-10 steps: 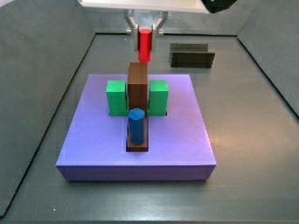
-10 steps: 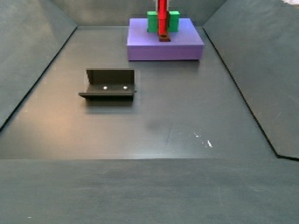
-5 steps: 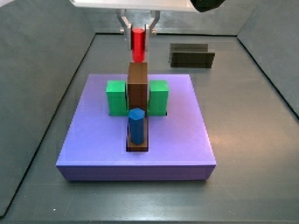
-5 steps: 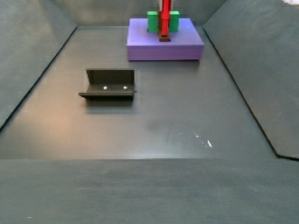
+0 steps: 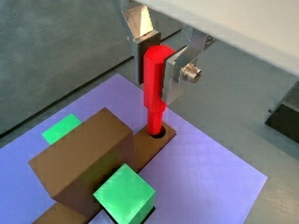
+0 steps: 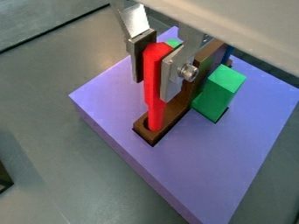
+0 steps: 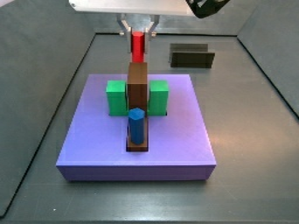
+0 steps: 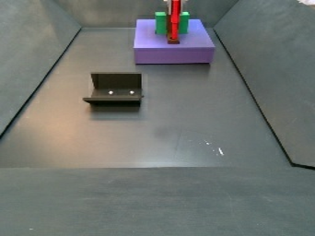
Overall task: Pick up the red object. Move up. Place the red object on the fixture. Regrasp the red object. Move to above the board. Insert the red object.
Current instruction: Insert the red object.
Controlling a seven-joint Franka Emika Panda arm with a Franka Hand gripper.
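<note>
Red object [image 5: 153,92] (a thin upright peg) is shown clamped between the gripper [image 5: 156,66] plates, its lower end seated in a hole at the end of the brown slotted block [image 6: 176,109] on the purple board [image 7: 176,140]. The fixture [image 8: 114,88] is seen well apart on the floor.

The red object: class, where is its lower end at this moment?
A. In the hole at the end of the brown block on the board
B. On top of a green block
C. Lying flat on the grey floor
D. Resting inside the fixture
A. In a wrist view the red object, held upright between the gripper fingers, meets the hole in the brown block on the board.
</note>
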